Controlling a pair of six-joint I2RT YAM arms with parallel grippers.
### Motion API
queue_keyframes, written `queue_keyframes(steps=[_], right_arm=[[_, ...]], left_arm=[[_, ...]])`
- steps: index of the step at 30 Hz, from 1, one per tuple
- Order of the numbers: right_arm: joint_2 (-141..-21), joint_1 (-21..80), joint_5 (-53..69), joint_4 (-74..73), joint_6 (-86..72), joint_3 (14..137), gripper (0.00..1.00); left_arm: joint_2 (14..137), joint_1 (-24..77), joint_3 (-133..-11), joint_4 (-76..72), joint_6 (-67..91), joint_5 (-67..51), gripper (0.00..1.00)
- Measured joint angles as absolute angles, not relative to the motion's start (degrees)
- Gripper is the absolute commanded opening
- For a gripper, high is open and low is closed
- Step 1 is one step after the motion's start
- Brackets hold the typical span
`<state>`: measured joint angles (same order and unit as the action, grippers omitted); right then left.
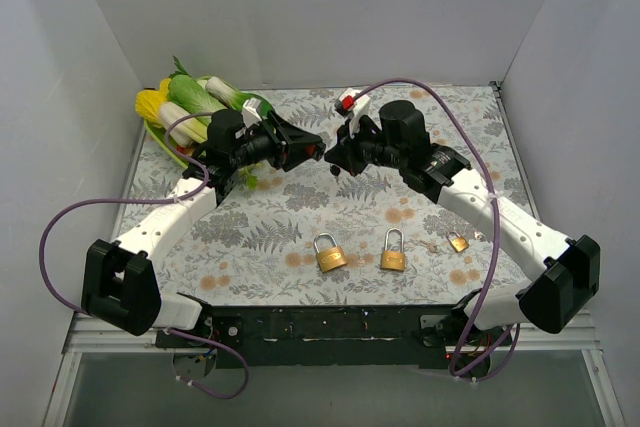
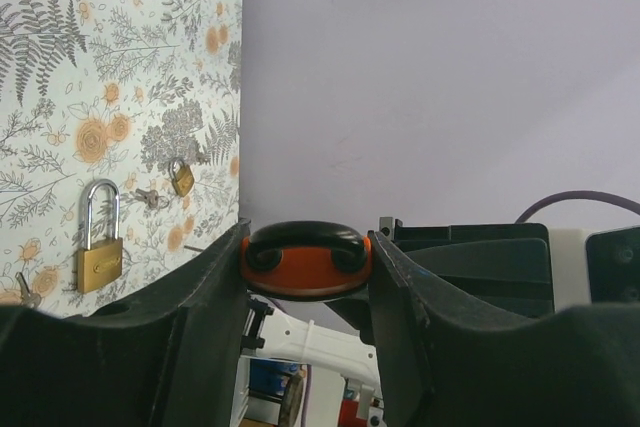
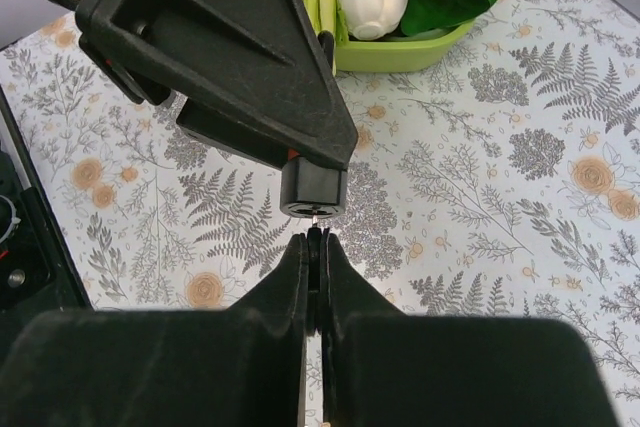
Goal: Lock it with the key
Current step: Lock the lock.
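My left gripper [image 2: 305, 265] is shut on a padlock [image 2: 305, 259] with an orange body and a black shackle, held in the air over the middle of the table. In the top view this left gripper [image 1: 300, 143] points right and meets my right gripper [image 1: 336, 153] tip to tip. From the right wrist, the lock's black cylinder end [image 3: 313, 192] pokes out under the left fingers. My right gripper [image 3: 316, 243] is shut on the key [image 3: 316, 252], whose black head sits between the pads. The key's thin metal blade reaches into the cylinder's face.
Two brass padlocks [image 1: 329, 254] [image 1: 393, 252] and a smaller one [image 1: 458, 242] lie on the floral cloth near the front. A green tray of vegetables [image 1: 190, 107] stands at the back left. A red and white object [image 1: 350, 102] is part of my right gripper. White walls close three sides.
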<state>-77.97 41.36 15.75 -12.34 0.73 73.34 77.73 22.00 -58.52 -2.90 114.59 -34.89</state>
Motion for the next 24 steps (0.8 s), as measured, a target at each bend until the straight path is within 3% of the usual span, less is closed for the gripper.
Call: queue_keyframes(steps=[13, 24], right_arm=[[-78.0, 41.5, 15.4, -11.5, -0.3, 72.9, 0.01], [-74.4, 41.7, 20.4, -11.6, -4.6, 67.1, 0.01]], left_arm=[[77.7, 19.9, -61.7, 4.3, 110.0, -34.5, 0.0], [77.7, 6.3, -64.6, 17.1, 96.5, -26.4, 0.0]])
